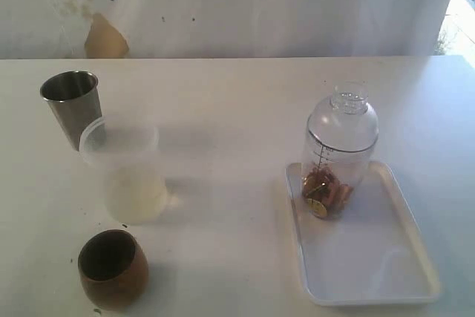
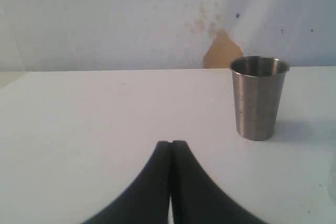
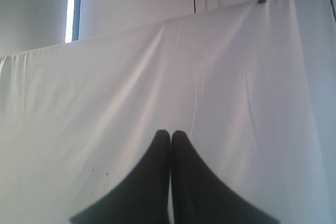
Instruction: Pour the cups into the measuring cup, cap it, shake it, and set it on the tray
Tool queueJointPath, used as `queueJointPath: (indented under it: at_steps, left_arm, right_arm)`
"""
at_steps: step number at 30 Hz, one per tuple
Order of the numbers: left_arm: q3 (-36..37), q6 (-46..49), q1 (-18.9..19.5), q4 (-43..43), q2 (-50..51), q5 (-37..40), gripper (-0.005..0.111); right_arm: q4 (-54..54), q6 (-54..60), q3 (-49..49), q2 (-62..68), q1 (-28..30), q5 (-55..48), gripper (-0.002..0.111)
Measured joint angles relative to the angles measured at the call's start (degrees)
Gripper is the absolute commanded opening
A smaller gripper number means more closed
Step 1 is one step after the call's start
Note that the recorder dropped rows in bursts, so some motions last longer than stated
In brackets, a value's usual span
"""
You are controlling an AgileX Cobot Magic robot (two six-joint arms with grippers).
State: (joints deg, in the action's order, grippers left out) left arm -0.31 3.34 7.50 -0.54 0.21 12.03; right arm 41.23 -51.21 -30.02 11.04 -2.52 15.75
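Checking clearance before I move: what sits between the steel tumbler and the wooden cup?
The frosted plastic cup stands between the steel tumbler and the wooden cup, seen in the exterior view.

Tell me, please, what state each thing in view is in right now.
measuring cup: upright on the tray, capped, brown pieces inside.
cap: seated on the measuring cup.
tray: lying flat, bearing the measuring cup.
steel tumbler: upright, standing free.
frosted cup: upright, contents unclear.
wooden cup: upright, looks empty.
left tool: shut, holding nothing.
right tool: shut, holding nothing.
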Motion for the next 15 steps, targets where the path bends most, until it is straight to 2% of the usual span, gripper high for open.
queueJointPath:
  at_steps: [8, 15]
  left_arm:
    - [0.0, 0.0, 0.0, 0.0, 0.0, 0.0, 0.0]
    - [0.0, 0.0, 0.0, 0.0, 0.0, 0.0, 0.0]
  right_arm:
    - [0.0, 0.0, 0.2, 0.0, -0.1, -0.1, 0.0]
    - [-1.7, 4.4, 9.3, -1.2, -0.1, 2.7, 0.0]
